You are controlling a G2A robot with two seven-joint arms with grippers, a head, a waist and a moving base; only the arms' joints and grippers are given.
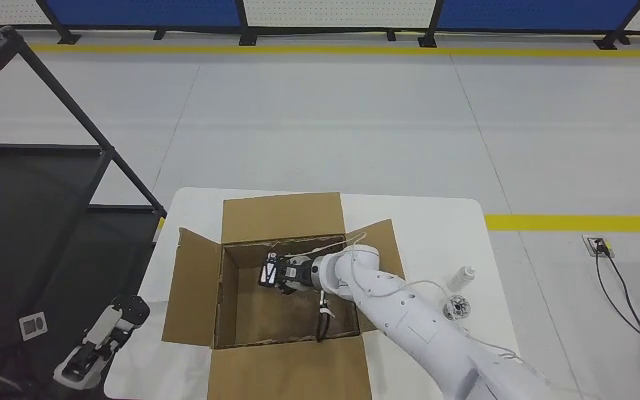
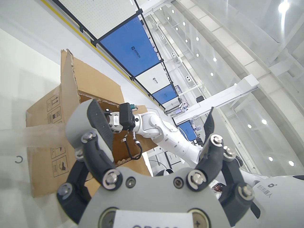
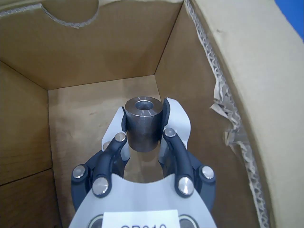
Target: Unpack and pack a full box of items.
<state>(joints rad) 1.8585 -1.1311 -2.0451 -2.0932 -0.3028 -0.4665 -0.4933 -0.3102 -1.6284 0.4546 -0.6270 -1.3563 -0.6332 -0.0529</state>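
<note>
An open cardboard box (image 1: 195, 290) stands on the white table (image 1: 430, 225), flaps spread outward. My right gripper (image 3: 143, 117) is inside the box (image 3: 71, 55), shut on a dark metal cylinder (image 3: 143, 125) with a bore in its end, held above the box floor. From above, the right arm (image 1: 350, 275) reaches into the box from the near right. My left gripper (image 2: 154, 119) stands open with nothing between its fingers, raised at the table's near-left corner (image 1: 100, 345), beside the box (image 2: 54, 129).
A small white bottle (image 1: 459, 277) and a small round metal part (image 1: 458, 306) lie on the table to the right of the box. A black frame with dark netting (image 1: 50, 220) stands off the table's left side.
</note>
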